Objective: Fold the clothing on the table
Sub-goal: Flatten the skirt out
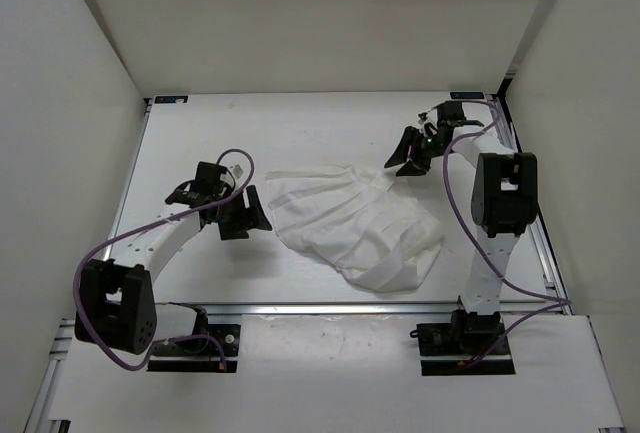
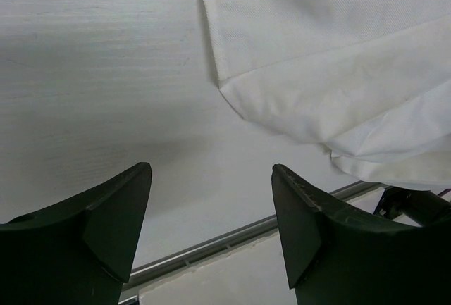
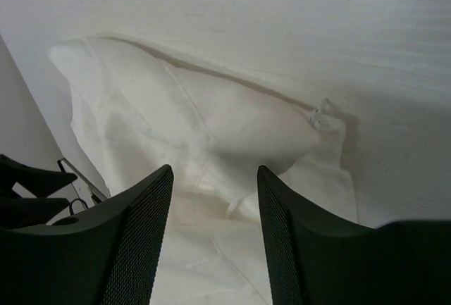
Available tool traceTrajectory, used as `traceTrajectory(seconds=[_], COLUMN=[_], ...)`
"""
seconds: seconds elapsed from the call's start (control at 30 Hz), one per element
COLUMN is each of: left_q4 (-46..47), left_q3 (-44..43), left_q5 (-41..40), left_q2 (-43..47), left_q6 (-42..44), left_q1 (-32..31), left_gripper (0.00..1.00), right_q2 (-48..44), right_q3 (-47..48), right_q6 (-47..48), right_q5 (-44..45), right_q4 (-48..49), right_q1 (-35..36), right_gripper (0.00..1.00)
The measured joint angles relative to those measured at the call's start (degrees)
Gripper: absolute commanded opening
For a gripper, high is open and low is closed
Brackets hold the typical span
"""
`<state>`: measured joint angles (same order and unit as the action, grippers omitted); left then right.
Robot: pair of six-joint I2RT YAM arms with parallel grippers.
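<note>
The clothing is a white creased garment lying crumpled in the middle of the table. My left gripper sits just off its left edge, open, with nothing between the fingers. In the left wrist view that gripper hovers over bare table, with the clothing at the upper right. My right gripper hangs at the garment's far right corner, open. From the right wrist, the gripper is above the clothing without holding it.
White walls enclose the table on three sides. An aluminium rail runs along the near edge and shows as the rail in the left wrist view. The right arm's upright link stands right of the garment.
</note>
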<state>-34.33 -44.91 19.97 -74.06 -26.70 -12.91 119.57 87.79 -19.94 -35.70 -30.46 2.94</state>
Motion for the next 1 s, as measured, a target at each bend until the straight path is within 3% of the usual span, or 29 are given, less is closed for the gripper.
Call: traceTrajectory(seconds=[0.27,0.5,0.8,0.9,1.0], left_q4=[-0.9,-1.3,-1.2,-1.2,-1.3], left_q3=[0.5,1.4,1.4,1.4,1.4], left_q5=[0.0,0.0,0.1,0.1,0.0], left_q2=[0.7,1.6,1.6,1.6,1.6], left_q6=[0.6,0.7,0.7,0.7,0.7], left_q1=[0.7,2.1,1.7,1.8,2.0], left_gripper=[0.8,0.8,0.79,0.8,0.8], right_q2=[5.5,3.5,1.9,2.1,2.3], right_q3=[9.0,7.1,4.7,4.2,3.0], right_q6=[-1.1,-1.3,-2.4,-3.2,-4.3], right_q5=[9.4,16.3,17.3,16.9,14.9], right_q4=[-6.5,-8.6,-8.3,-7.9,-4.1], right_q1=[2.2,4.3,3.8,4.0,4.4], right_gripper=[0.54,0.55,0.54,0.5,0.35])
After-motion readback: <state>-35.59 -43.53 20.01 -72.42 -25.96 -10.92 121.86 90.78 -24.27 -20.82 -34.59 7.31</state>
